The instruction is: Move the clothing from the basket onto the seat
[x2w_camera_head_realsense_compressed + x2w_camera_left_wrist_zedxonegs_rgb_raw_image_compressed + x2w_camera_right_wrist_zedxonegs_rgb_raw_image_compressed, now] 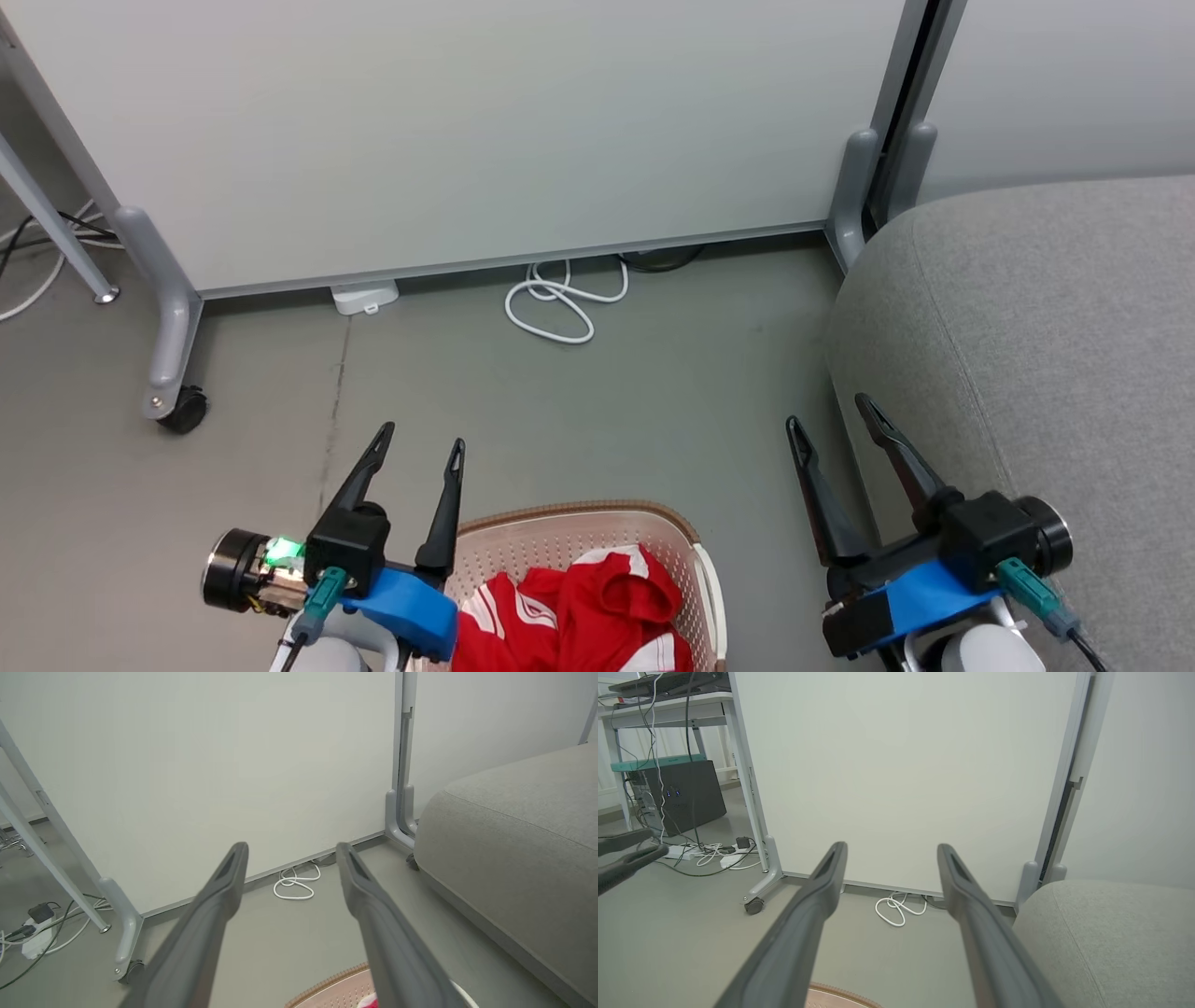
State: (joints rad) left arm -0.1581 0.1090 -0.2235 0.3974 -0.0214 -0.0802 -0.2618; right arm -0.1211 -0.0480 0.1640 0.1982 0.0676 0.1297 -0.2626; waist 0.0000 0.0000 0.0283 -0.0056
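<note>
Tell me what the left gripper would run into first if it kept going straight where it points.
Probably the white partition panel, low down, near the coiled white cable; the left gripper has open air until there, though depth is unclear.

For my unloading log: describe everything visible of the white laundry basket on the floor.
The cream-white rounded plastic basket has perforated walls and a brown woven-look rim. It stands upright on the grey floor, left of the grey fabric sofa and apart from it. Red clothing with white trim lies inside. Its near part is cut off.
</note>
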